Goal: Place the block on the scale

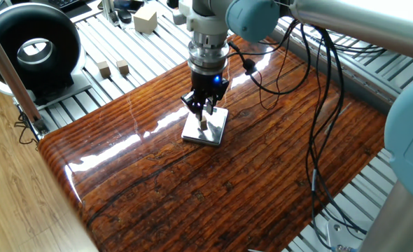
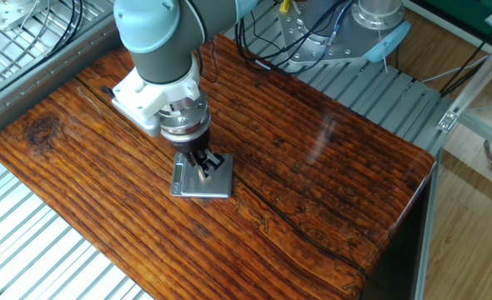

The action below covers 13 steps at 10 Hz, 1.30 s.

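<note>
The scale [image 1: 215, 130] is a thin silvery square lying on the dark wooden table, left of centre; it also shows in the other fixed view [image 2: 219, 185]. The tiny tan block [image 1: 203, 124] rests on the scale's top, and is also seen in the other fixed view [image 2: 204, 174]. My gripper [image 1: 204, 112] points straight down directly over the block, fingers slightly apart and just above it. In the other fixed view the gripper [image 2: 202, 165] hides part of the scale's far edge.
A black ring-shaped device [image 1: 31, 45] stands off the table at the left. Two light wooden cubes [image 1: 113, 68] and a larger cream cube [image 1: 145, 19] lie on the metal slats beyond. Black cables [image 1: 318, 105] hang over the table's right side.
</note>
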{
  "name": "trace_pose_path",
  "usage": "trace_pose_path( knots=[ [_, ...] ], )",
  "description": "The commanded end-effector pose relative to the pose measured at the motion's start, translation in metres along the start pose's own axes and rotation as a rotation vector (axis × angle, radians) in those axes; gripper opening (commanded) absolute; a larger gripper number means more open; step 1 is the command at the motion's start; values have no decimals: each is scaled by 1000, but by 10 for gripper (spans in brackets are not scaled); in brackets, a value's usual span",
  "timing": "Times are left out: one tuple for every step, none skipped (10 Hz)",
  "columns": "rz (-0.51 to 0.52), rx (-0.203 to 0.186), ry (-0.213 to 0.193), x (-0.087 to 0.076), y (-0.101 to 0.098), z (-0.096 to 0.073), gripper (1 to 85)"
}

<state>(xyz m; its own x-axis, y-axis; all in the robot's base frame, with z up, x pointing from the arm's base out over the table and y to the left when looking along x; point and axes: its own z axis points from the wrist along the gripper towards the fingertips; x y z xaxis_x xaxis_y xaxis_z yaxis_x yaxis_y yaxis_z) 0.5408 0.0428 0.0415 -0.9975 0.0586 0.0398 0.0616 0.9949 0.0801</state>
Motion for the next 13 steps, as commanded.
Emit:
trace_pose_path(
  knots=[
    [2, -42, -8, -6, 10, -14, 397],
    [-1, -48, -6, -9, 11, -23, 397],
    [-10, -46, -9, -14, 9, -31, 393],
    [-23, -19, -39, -26, 1, -36, 333],
    [-26, 4, -80, -40, -6, -38, 180],
    [-21, -4, -76, -44, -5, -41, 60],
    [-37, -18, -77, -53, -5, -51, 10],
    [-52, -19, -72, -63, -10, -64, 10],
    [-75, -26, -55, -72, -17, -75, 10],
    [-106, -25, -51, -83, -30, -83, 10],
    [-138, -12, -55, -94, -45, -87, 10],
    [-165, 23, -64, -101, -60, -87, 10],
    [-195, 72, -69, -105, -78, -85, 10]
  ],
)
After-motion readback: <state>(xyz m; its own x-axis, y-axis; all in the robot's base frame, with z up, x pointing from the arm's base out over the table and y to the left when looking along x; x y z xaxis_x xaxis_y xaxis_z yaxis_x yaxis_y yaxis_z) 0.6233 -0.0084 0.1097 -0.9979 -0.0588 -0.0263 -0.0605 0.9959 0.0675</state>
